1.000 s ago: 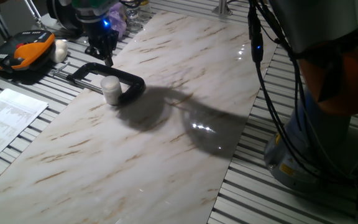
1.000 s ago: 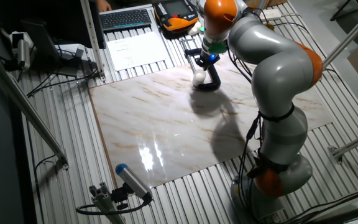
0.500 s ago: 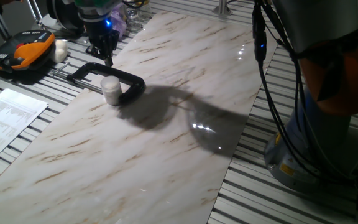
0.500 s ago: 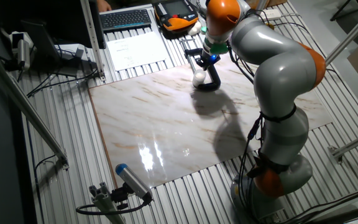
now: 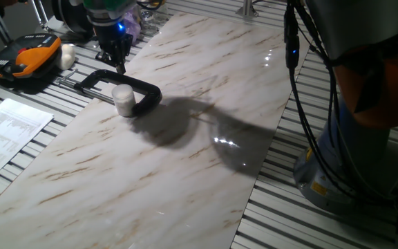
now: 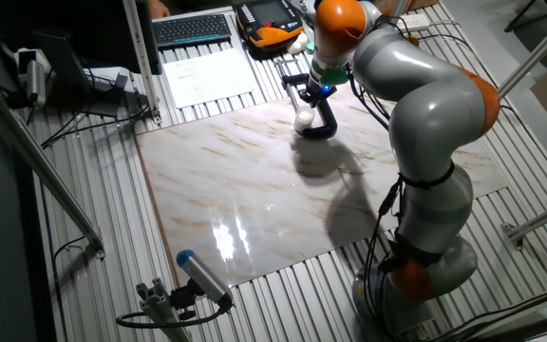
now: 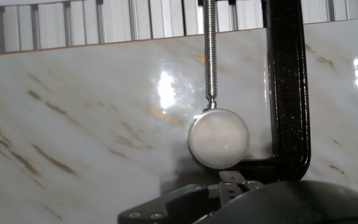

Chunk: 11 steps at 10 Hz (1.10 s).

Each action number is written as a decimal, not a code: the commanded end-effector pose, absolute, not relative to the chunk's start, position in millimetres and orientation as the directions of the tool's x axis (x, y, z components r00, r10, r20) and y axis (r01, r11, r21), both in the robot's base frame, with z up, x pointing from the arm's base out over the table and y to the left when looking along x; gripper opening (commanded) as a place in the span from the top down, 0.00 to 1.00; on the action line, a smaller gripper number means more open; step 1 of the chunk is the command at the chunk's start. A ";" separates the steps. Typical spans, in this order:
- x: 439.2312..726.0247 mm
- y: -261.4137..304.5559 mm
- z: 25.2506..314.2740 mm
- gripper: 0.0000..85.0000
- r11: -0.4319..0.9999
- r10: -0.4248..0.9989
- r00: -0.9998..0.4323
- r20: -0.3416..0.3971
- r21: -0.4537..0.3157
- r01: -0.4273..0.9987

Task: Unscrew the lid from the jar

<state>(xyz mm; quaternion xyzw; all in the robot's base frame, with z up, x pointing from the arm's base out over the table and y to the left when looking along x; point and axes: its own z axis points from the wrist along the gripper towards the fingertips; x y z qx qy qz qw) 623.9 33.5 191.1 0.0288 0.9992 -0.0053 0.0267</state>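
The jar (image 5: 124,104) is a small white cylinder standing on the marble, held in the jaws of a black C-clamp (image 5: 144,90). Its lid (image 5: 121,90) sits on top. In the hand view I look straight down on the round whitish lid (image 7: 218,138), with the clamp's screw (image 7: 210,56) pressing against the jar's side. My gripper (image 5: 119,66) hangs a little above and behind the jar, apart from it. Its fingertips look drawn together with nothing between them. In the other fixed view the jar (image 6: 304,118) shows just below the gripper (image 6: 313,90).
An orange-and-black pendant (image 5: 23,59) and a white lump (image 5: 67,55) lie at the table's left. Papers (image 5: 5,131) rest on the slatted frame beside the marble slab (image 5: 185,152). A keyboard (image 6: 193,28) sits further back. The arm's cables (image 5: 292,62) hang at the right.
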 end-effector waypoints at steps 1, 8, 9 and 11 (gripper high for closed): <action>623.8 33.5 191.0 1.00 0.998 0.061 -0.997 -0.051 -0.009 0.061; 641.7 34.4 177.2 1.00 0.997 0.062 -0.996 -0.058 -0.034 0.064; 646.0 35.3 172.5 1.00 0.997 0.062 -0.996 -0.062 -0.035 0.064; 650.2 36.6 168.5 1.00 0.997 0.064 -0.996 -0.061 -0.034 0.066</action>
